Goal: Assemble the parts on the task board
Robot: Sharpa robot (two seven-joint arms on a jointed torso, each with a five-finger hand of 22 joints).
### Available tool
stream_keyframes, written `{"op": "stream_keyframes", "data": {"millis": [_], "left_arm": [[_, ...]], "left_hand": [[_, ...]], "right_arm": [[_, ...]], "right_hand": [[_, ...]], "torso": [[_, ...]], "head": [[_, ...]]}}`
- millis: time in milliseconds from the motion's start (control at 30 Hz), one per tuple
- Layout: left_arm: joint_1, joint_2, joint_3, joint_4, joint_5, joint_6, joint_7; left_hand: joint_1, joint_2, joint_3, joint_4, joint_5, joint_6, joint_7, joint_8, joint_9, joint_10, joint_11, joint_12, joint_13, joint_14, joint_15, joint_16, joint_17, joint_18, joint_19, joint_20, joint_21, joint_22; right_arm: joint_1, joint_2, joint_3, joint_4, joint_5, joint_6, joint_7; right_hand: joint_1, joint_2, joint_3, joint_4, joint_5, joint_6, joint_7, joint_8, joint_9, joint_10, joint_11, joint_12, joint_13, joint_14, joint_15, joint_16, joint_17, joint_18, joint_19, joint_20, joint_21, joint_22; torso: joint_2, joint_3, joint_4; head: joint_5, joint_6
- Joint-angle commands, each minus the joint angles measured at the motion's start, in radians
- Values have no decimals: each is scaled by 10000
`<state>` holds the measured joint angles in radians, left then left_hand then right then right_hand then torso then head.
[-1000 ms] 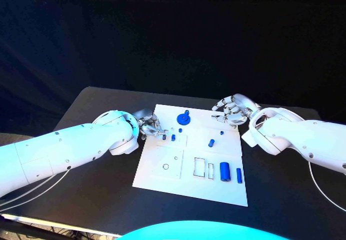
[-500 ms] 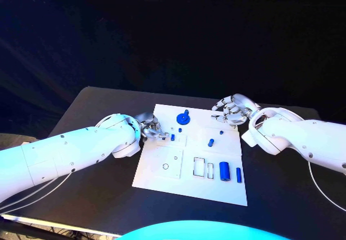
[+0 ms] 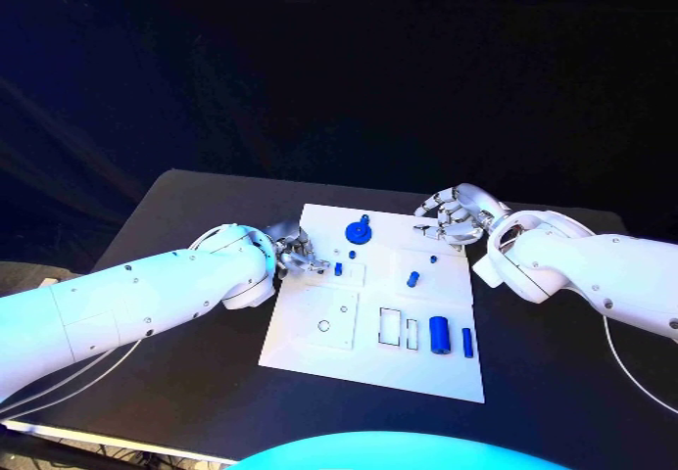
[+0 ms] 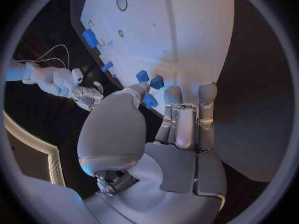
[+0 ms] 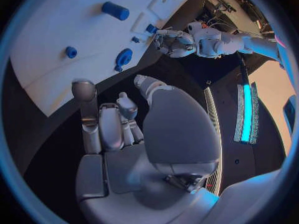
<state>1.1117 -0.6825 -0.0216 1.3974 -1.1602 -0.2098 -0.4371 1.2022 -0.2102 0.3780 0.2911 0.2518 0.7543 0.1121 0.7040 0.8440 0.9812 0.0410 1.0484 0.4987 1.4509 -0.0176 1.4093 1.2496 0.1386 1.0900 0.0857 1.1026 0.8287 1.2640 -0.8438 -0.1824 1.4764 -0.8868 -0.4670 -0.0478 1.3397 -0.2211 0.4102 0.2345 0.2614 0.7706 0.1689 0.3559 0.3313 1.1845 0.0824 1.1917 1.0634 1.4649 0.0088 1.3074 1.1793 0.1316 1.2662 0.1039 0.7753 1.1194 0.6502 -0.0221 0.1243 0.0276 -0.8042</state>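
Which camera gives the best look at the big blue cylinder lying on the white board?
The head view: the big blue cylinder lies unobstructed beside the slots on the task board. The right wrist view does not show it. In the left wrist view, I cannot tell it from other blue parts.

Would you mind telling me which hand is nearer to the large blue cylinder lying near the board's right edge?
Right. The right hand hovers past the white task board's far right corner, beyond the large blue cylinder; the left hand sits across the board at its left edge.
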Motion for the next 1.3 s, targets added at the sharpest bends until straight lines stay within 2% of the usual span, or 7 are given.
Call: {"op": "stream_keyframes", "data": {"millis": [33, 600, 833, 1133, 1300], "left_arm": [[-19, 49, -2, -16, -42, 134, 5], [-44, 49, -5, 85, 527, 553, 199], [-47, 43, -5, 104, 603, 582, 233], [-47, 62, -5, 26, 641, 467, 248], [-47, 72, -5, -3, 673, 452, 240]], "left_hand": [[101, 17, 15, -14, 29, -18, -42, 79, 10, 17, -53, 64, -11, 5, -70, 38, 22, 172, 49, -14, 44, 19], [438, 26, 166, -33, 61, -53, -114, 365, 1, 32, -119, 97, -67, 8, -125, 54, 13, 160, 78, -52, 77, 73], [879, 89, 719, -39, 81, -114, -152, 514, -162, 23, -162, 96, -150, 17, -163, 78, 21, 151, 98, -87, 112, 128], [1010, 157, 1172, -29, 74, -151, -158, 574, -303, 15, -166, 96, -204, 21, -170, 92, 23, 147, 107, -100, 132, 158], [1183, 344, 1830, -70, 44, -191, -193, 703, -427, 41, -197, 125, -254, 39, -194, 119, 46, 139, 137, -118, 176, 220]], "right_arm": [[-9, 1, 1, 17, -37, 33, 97], [-17, 0, 1, 14, -37, 48, 96], [-19, -9, 1, 20, -37, 50, 94], [-20, -19, 1, 35, -38, 42, 93], [-20, -29, 1, 43, -38, 38, 90]], "right_hand": [[-31, 24, 24, 58, 42, -50, 1, 37, -13, 40, -18, -4, 4, 99, -74, -64, 13, 113, 86, 8, -35, -9], [-5, 32, 35, 43, 67, -53, 2, 46, -18, 38, -18, -4, -1, 103, -75, -64, 24, 112, 93, 6, -44, -8], [-5, 32, 35, 43, 67, -53, 2, 46, -18, 38, -18, -4, -1, 103, -75, -64, 24, 112, 93, 6, -44, -8], [-5, 32, 35, 43, 67, -53, 2, 46, -18, 38, -18, -4, -1, 103, -75, -64, 24, 112, 93, 6, -44, -8], [-2, 37, 39, 43, 81, -49, 3, 52, -19, 44, -17, 3, 5, 104, -75, -67, 25, 110, 101, 6, -38, -2]], "torso": [[2, 2, 6], [0, 1, 2], [6, 8, -2], [0, 10, 0], [2, 9, -2]], "head": [[-4, -10], [-9, -47], [-8, -35], [-12, -25], [-13, -26]]}}
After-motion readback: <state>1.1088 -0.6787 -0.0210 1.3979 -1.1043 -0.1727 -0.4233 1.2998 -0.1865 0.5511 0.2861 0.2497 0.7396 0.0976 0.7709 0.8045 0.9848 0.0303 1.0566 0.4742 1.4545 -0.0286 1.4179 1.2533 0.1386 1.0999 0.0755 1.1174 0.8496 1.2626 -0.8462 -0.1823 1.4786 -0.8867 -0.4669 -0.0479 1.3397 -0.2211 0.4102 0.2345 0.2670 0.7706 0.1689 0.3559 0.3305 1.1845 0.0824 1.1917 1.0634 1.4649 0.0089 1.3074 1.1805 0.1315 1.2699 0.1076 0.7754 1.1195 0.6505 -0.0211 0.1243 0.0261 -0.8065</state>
